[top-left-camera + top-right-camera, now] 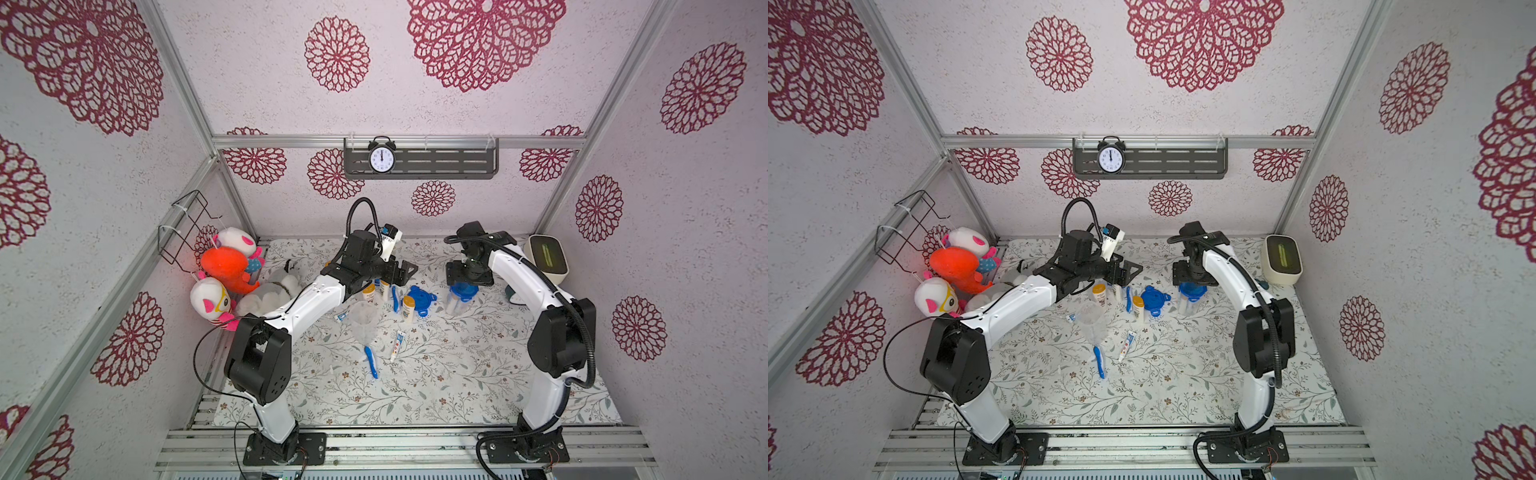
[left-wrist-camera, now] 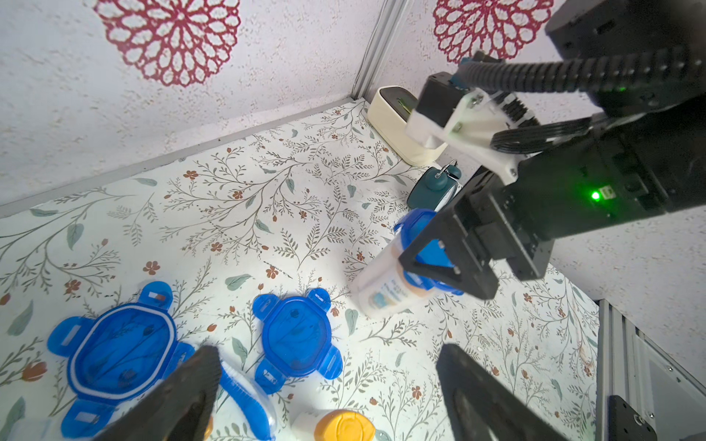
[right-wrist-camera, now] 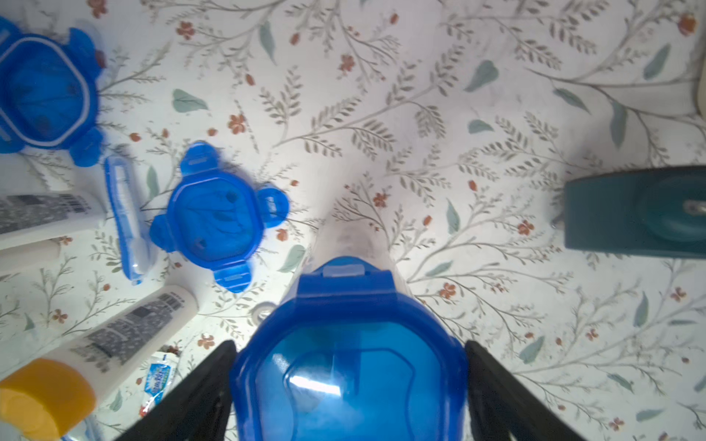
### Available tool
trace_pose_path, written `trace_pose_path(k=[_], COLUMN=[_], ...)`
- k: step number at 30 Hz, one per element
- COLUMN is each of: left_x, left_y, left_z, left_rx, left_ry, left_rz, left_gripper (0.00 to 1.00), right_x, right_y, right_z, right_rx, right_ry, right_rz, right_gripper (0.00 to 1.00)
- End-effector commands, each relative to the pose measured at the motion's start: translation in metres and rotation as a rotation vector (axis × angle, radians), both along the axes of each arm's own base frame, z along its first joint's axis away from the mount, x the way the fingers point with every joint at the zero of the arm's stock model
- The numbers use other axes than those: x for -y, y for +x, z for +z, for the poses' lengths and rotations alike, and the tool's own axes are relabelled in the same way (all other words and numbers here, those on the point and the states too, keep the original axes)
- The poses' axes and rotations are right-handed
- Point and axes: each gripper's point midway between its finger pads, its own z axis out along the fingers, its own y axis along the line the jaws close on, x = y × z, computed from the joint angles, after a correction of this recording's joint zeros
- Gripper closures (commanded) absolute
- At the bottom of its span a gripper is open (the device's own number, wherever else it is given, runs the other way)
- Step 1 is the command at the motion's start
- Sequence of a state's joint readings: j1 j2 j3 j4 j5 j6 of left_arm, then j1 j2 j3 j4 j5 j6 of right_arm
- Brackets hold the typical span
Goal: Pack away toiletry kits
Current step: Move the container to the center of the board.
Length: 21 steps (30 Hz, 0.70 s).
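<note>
A clear jar with a blue lid [image 1: 460, 296] is held up over the back right of the mat. My right gripper [image 3: 349, 385] is shut on that lid, a finger pressed against each side. My left gripper [image 2: 328, 385] hangs open over a white bottle with an orange cap [image 2: 344, 425] and a blue toothbrush [image 2: 244, 397], holding nothing. Two loose blue lids [image 2: 122, 343] [image 2: 298, 336] lie beside them. An empty clear jar [image 1: 365, 320] stands upright mid-mat. In front of it lie another toothbrush [image 1: 371, 361] and a toothpaste tube [image 1: 397, 347].
Plush toys [image 1: 226, 270] pile up at the left wall under a wire basket [image 1: 187, 224]. A teal alarm clock [image 2: 433, 187] and a cream box [image 1: 546, 259] sit at the back right. A black clock [image 1: 381, 158] stands on the wall shelf.
</note>
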<state>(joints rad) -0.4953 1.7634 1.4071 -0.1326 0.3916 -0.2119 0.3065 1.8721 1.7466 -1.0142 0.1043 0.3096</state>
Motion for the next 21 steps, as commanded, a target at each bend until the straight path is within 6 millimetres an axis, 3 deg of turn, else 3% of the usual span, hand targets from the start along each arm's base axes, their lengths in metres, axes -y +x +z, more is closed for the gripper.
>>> trace_pose_path(k=[1,6,10,12,15,21], left_x=[0.001,0.002,0.002,0.002,0.001,0.0], left_y=[0.004,0.005,0.005,0.005,0.005,0.006], left_z=[0.01,0.01,0.009,0.009,0.013,0.024], left_rx=[0.023,0.021,0.018,0.018,0.025,0.047], left_ry=[-0.025,-0.026,-0.029,-0.028,-0.03,-0.039], left_rz=[-0.002,-0.003,-0.003,-0.002,0.001,0.011], left_gripper=[0.07,0.07,0.08,0.08,0.08,0.07], right_x=[0.03,0.04,0.041,0.042,0.044,0.052], right_y=[-0.007,-0.009,-0.009,-0.008,-0.004,-0.005], right_z=[0.02,0.019,0.018,0.021,0.037,0.092], right_rx=[0.047,0.052,0.046,0.059,0.106,0.273], right_ry=[-0.018,-0.016,-0.026,-0.026,-0.032,-0.023], right_rz=[-0.048,-0.063,-0.059,-0.061,-0.07,-0.096], right_gripper=[0.18,0.18,0.02,0.01,0.01,0.01])
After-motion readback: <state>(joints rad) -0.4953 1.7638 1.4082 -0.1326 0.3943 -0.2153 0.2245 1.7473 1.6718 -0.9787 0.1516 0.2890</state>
